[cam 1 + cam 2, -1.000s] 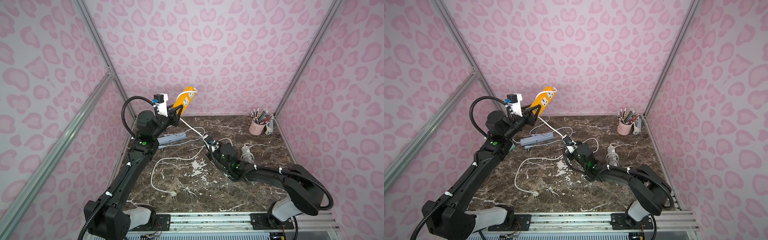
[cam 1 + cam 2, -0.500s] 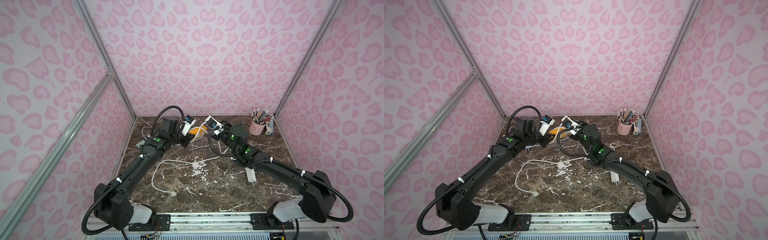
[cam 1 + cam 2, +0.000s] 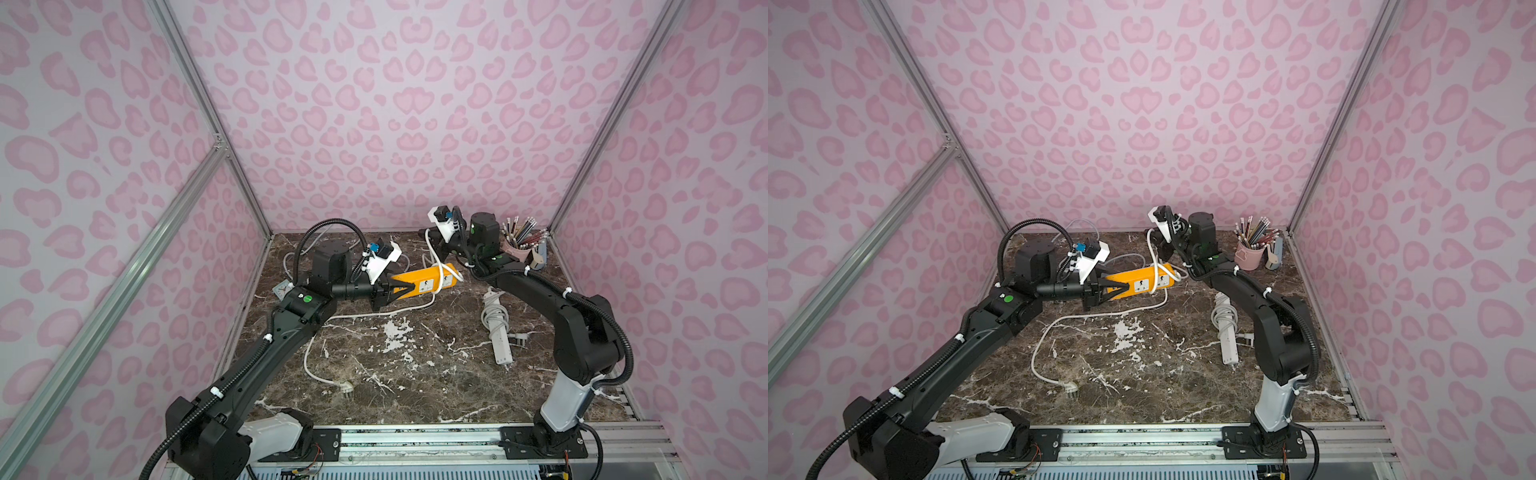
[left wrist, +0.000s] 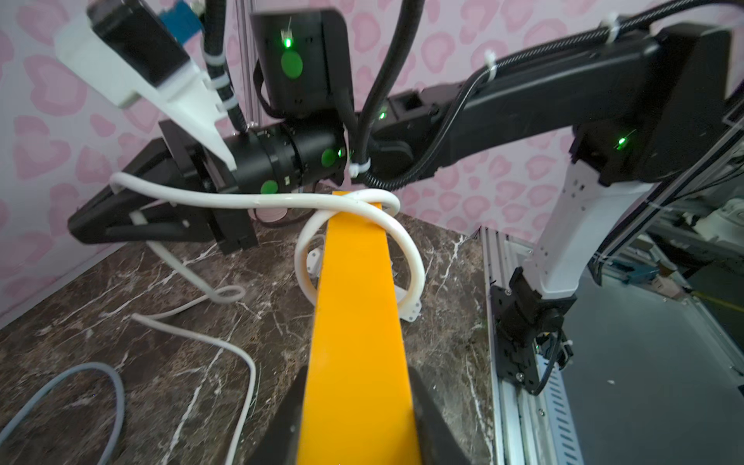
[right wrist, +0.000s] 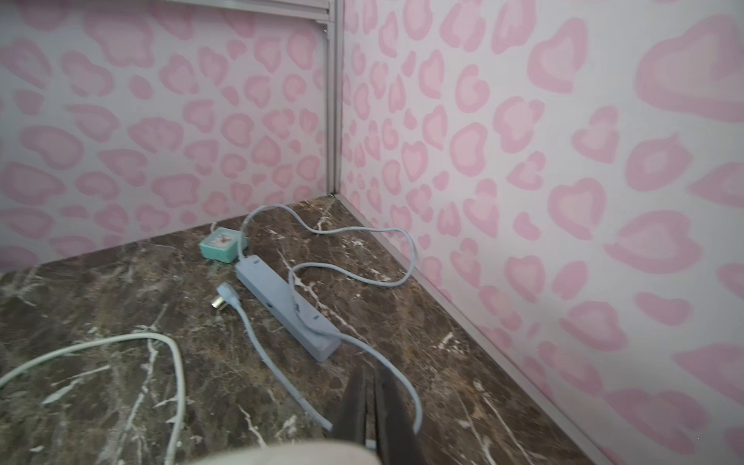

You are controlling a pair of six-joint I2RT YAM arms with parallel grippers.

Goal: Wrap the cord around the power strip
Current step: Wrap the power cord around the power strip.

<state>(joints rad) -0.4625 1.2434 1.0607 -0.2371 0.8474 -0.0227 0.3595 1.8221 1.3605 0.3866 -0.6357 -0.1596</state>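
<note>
In both top views the orange power strip (image 3: 432,281) (image 3: 1142,282) lies roughly level, just above the marble table near the back. My left gripper (image 3: 399,287) (image 3: 1113,288) (image 4: 356,372) is shut on its near end. Its white cord (image 3: 374,316) (image 3: 1092,316) loops round the strip's far end (image 4: 406,249) and trails over the table to its plug (image 3: 347,388). Behind and above the strip's far end, my right gripper (image 3: 436,245) (image 3: 1160,245) (image 4: 104,217) (image 5: 368,402) is shut on the cord.
A white power strip (image 3: 498,332) (image 3: 1227,332) with bundled cord lies at the right. A pink pencil cup (image 3: 517,245) stands at the back right. A grey-blue power strip (image 5: 288,306) with loose cord and a teal clock (image 5: 219,243) sit in the back left corner.
My left gripper brought the strip down from high at the back left to level over the table. My right gripper went from mid-table to the back, carrying the cord over the strip's far end.
</note>
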